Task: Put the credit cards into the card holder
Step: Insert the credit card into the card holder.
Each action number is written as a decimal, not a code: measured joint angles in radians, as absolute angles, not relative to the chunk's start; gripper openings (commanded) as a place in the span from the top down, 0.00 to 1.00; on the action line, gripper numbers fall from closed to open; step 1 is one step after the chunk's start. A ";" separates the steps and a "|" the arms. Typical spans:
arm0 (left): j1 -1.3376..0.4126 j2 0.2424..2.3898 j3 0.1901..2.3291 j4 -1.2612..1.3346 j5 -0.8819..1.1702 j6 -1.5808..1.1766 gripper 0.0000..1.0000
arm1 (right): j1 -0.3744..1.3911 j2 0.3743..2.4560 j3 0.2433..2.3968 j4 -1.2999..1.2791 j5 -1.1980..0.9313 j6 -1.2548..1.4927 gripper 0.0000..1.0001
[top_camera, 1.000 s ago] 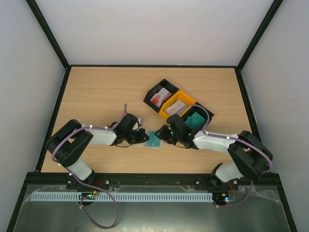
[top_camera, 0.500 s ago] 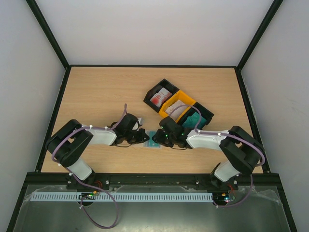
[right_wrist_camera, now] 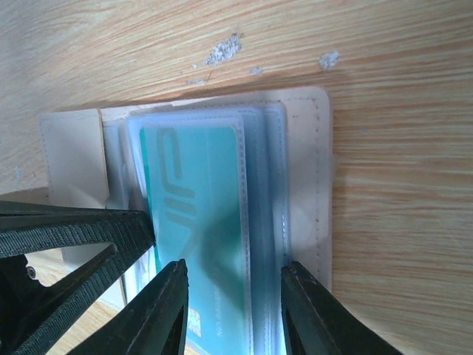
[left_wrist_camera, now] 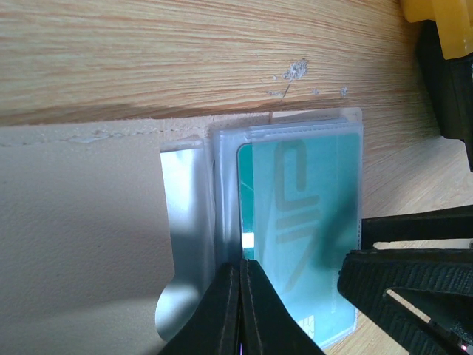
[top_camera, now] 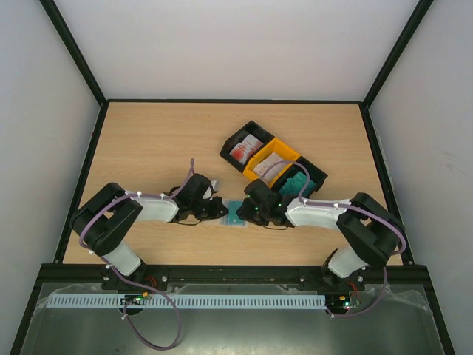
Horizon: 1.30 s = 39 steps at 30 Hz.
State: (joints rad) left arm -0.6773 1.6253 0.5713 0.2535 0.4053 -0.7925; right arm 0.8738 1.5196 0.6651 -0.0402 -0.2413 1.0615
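Note:
The beige card holder (top_camera: 235, 214) lies open on the table between the two arms, its clear sleeves up. A teal credit card (right_wrist_camera: 196, 200) sits inside the top sleeve and also shows in the left wrist view (left_wrist_camera: 303, 200). My left gripper (left_wrist_camera: 240, 296) is shut, its tips resting on the sleeves beside the card; whether a sleeve is pinched I cannot tell. My right gripper (right_wrist_camera: 235, 296) is open, with one finger over the card and the other at the sleeves' right edge. In the top view, the left gripper (top_camera: 220, 210) and right gripper (top_camera: 247, 212) meet at the holder.
Three bins stand in a row behind the right arm: a black one (top_camera: 245, 148) with white and red cards, an orange one (top_camera: 270, 164) with pale cards, and a black one (top_camera: 304, 180) with teal cards. Black frame rails edge the table.
The right gripper has come down a little over the card holder, and its jaws have widened slightly. The left gripper has stayed put.

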 measured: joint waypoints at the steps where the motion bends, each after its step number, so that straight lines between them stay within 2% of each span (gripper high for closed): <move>1: -0.677 1.625 0.571 0.253 0.405 -0.793 0.98 | 0.874 1.525 0.665 -0.039 -0.250 1.061 0.65; 9: -0.677 1.625 0.571 0.253 0.405 -0.793 0.98 | 0.876 1.538 0.675 -0.005 -0.298 1.064 0.68; 17: -0.677 1.625 0.571 0.253 0.405 -0.793 0.98 | 0.878 1.535 0.680 -0.033 -0.256 1.065 0.65; 23: -0.677 1.625 0.571 0.253 0.405 -0.793 0.97 | 0.879 1.502 0.684 -0.083 -0.200 1.061 0.79; 26: -0.677 1.625 0.571 0.253 0.405 -0.793 0.98 | 0.880 1.497 0.688 -0.084 -0.198 1.059 0.79; 32: -0.677 1.625 0.571 0.253 0.405 -0.793 0.98 | 0.888 1.506 0.691 -0.084 -0.207 1.056 0.70; 39: -0.677 1.626 0.571 0.254 0.405 -0.793 0.98 | 0.891 1.530 0.693 -0.080 -0.226 1.054 0.74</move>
State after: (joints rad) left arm -0.6773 1.6257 0.5713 0.2539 0.4053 -0.7925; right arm 0.8909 1.5299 0.6930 -0.0795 -0.2256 1.0542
